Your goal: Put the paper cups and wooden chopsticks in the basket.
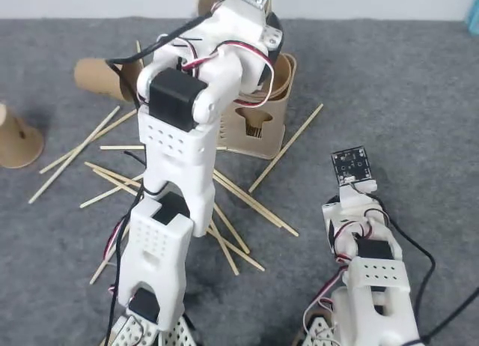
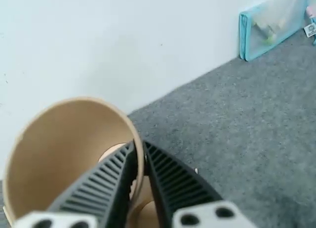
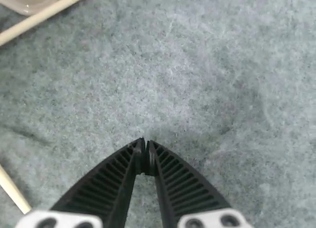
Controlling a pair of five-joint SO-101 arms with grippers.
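The paper cup (image 2: 64, 154) is held off the tabletop (image 1: 419, 99) with its open mouth turned towards the wrist camera and its long axis running away from it, towards the white wall (image 2: 123, 40). The left claw (image 2: 139, 146) is clamped on its rim, one finger inside and one outside. Its arm reaches over the basket (image 1: 263, 132). A second cup (image 1: 96, 78) lies on its side beside the basket, and a third cup (image 1: 16, 140) sits near the edge. Chopsticks (image 1: 239, 204) lie scattered on the tabletop in front of the basket, mostly on diagonals. The right claw (image 3: 145, 149) is closed on nothing, pointing at bare tabletop.
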